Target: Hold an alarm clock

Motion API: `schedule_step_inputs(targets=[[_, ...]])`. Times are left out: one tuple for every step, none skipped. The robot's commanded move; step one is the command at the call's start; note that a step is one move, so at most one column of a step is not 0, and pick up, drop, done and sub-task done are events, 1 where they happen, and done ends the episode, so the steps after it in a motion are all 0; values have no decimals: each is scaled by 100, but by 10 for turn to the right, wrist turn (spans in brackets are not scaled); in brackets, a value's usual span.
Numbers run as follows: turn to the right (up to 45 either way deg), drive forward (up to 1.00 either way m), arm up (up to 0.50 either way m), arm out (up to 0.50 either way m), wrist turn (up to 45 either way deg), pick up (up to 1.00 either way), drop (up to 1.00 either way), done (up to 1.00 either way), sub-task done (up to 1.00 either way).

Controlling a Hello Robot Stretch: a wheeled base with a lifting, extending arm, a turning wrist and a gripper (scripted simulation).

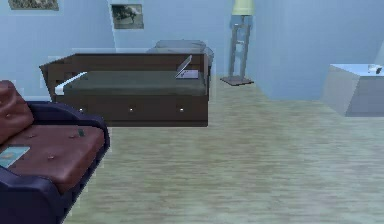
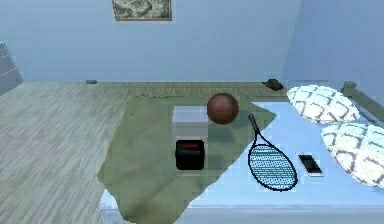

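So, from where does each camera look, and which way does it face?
Forward view: on the robot, facing ahead and down, at a brown daybed, a dark sofa and a floor lamp.
Arm side view: on the robot's body, facing sideways, down onto a bed with a ball, a racket and a black box.
Shared: wooden floor, pale blue walls.

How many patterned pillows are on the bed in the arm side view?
2. One patterned pillow lies upper right; the second pillow lies below it, cut by the right edge. Others may lie beyond.

Wooden floor (image 1: 280,160), cloth blanket (image 2: 150,150), leathery sofa (image 1: 50,140)
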Motion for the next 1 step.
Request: schedule_step_inputs(targets=[[0,0,50,0,0,0,0,0,0]])
